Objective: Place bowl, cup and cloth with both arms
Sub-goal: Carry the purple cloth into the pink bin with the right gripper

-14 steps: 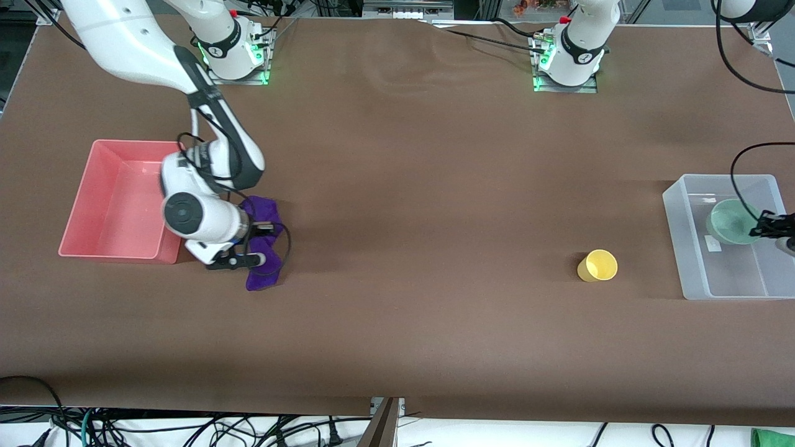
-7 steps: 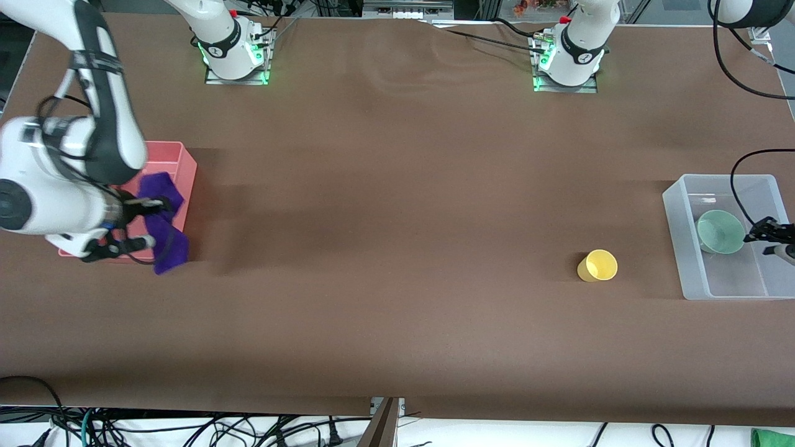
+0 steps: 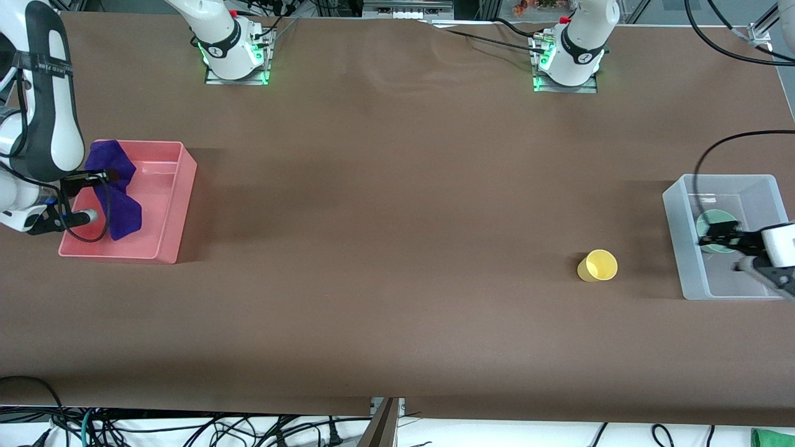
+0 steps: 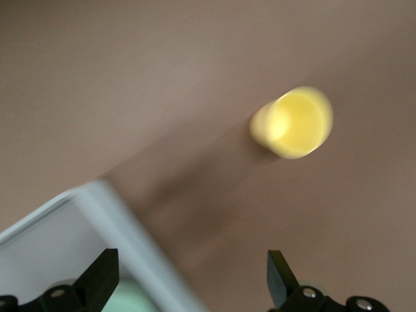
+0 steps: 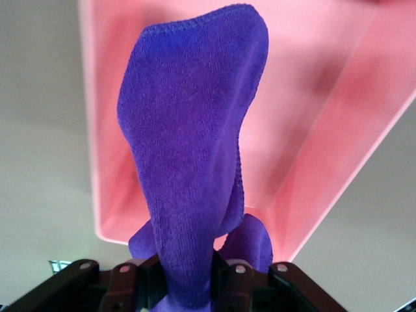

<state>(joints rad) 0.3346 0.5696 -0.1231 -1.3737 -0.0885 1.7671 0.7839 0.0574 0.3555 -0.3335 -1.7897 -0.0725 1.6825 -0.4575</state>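
Note:
My right gripper [image 3: 98, 179] is shut on the deep-purple cloth [image 3: 121, 208] and holds it hanging over the pink bin [image 3: 180, 205]. In the right wrist view the cloth [image 5: 195, 162] hangs from my right gripper [image 5: 188, 286] above the bin [image 5: 318, 130]. The mint-green bowl [image 3: 710, 221] lies in the clear bin [image 3: 682, 248], partly hidden by my left gripper [image 3: 720, 237]. In the left wrist view the left gripper [image 4: 188, 286] is open and empty over the bin's rim [image 4: 104, 201]. The yellow cup [image 3: 598, 265] stands upright on the table beside the clear bin, also in the left wrist view [image 4: 294, 123].
The pink bin stands at the right arm's end of the table and the clear bin at the left arm's end. The brown table [image 3: 397, 217] runs between them. Cables hang at the table's front edge.
The right arm has carried the cloth from the table beside the pink bin to over the bin. The left gripper has let go of the bowl in the clear bin and moved toward the cup.

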